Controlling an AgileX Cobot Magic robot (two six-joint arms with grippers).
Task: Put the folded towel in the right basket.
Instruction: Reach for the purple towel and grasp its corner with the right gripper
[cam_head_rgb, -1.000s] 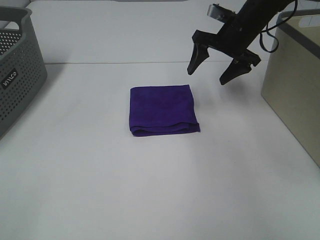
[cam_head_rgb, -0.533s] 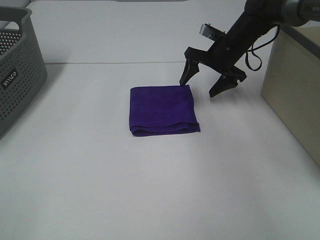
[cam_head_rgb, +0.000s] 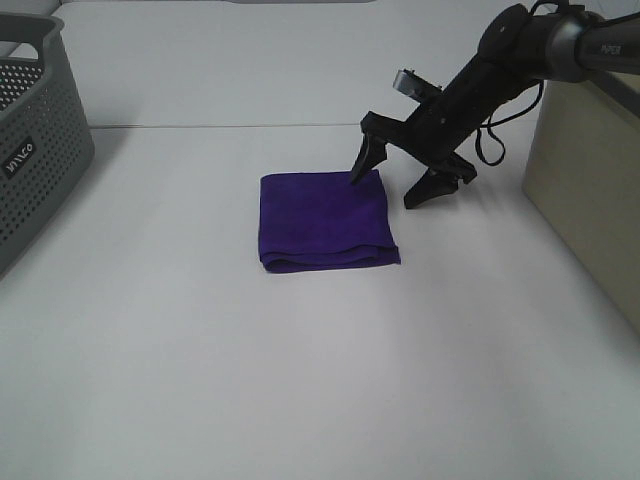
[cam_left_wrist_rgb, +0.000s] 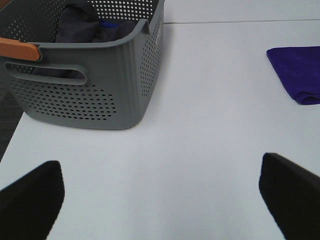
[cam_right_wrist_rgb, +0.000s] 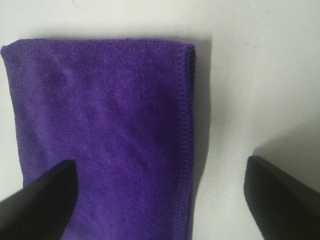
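The folded purple towel (cam_head_rgb: 323, 219) lies flat on the white table, a little right of centre. My right gripper (cam_head_rgb: 392, 186) is open and low over the towel's far right corner, one fingertip over the cloth and the other beyond its right edge. The right wrist view shows the towel (cam_right_wrist_rgb: 105, 135) filling the left part of the picture, with bare table to its right. The right basket (cam_head_rgb: 590, 160), beige, stands at the right edge. My left gripper (cam_left_wrist_rgb: 160, 195) is open above bare table, far from the towel (cam_left_wrist_rgb: 298, 75).
A grey perforated basket (cam_head_rgb: 35, 130) stands at the far left; in the left wrist view this basket (cam_left_wrist_rgb: 85, 80) holds dark cloths. The table's back edge runs behind the towel.
My right gripper has come down and to the left, from above the table near the beige basket to the towel's far right corner. It stays open. The towel has not moved.
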